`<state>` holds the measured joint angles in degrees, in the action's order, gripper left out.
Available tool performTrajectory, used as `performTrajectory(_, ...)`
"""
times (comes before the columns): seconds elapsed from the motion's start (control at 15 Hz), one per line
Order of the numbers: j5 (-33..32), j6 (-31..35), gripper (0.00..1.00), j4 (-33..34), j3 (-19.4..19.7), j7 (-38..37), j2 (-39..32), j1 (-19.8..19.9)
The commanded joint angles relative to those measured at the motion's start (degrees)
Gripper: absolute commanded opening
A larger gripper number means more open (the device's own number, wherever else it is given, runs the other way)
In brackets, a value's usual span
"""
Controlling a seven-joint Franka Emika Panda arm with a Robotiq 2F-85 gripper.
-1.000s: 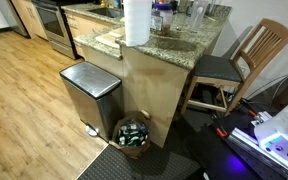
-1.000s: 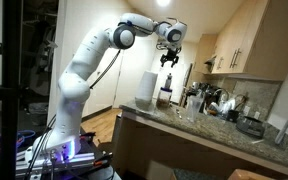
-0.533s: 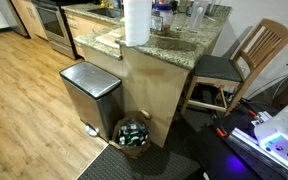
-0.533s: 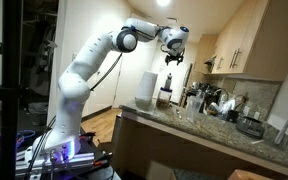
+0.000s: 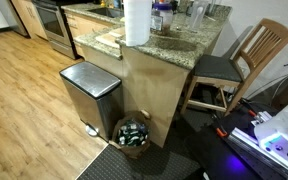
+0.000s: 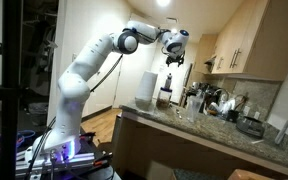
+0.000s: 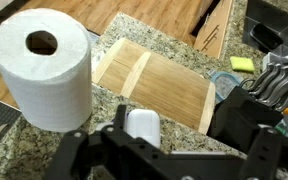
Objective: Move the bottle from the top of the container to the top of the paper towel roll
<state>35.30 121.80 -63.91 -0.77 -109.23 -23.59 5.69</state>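
The paper towel roll (image 7: 42, 68) stands upright on the granite counter at the left of the wrist view; it also shows in both exterior views (image 5: 136, 22) (image 6: 146, 87). A white bottle top (image 7: 142, 126) lies right below the camera, between the dark fingers of my gripper (image 7: 164, 152). The fingers are spread wide, with nothing held. In an exterior view my gripper (image 6: 170, 63) hangs pointing down, well above the bottle on its dark container (image 6: 166, 97), just beside the roll. The container itself is mostly hidden in the wrist view.
A wooden cutting board (image 7: 164, 85) lies on the counter (image 5: 184, 42) past the roll. Glasses and dark kitchen items (image 6: 209, 100) crowd the counter's far side. A steel bin (image 5: 89, 90), a basket (image 5: 134, 133) and a wooden chair (image 5: 246, 60) stand below.
The arm has shifted slightly, carrying the gripper a little sideways above the bottle. The bottle and the roll have not moved.
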Motion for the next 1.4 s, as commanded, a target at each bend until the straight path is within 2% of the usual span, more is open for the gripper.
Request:
performTrajectory(0.0,0.7,2.3,1.0,-1.9,0.3,-0.4,-2.3,0.2)
performTrajectory(0.2,1.9,4.1,1.0,-2.7,0.0,0.1,-4.6,0.7)
performTrajectory(0.27,0.2,2.3,1.0,-1.5,0.3,0.0,-4.0,0.3)
performTrajectory(0.47,0.5,3.2,1.0,-1.6,0.3,0.0,-5.5,0.3)
performTrajectory(1.33,0.5,3.2,1.0,-1.6,0.3,0.0,-5.3,0.3)
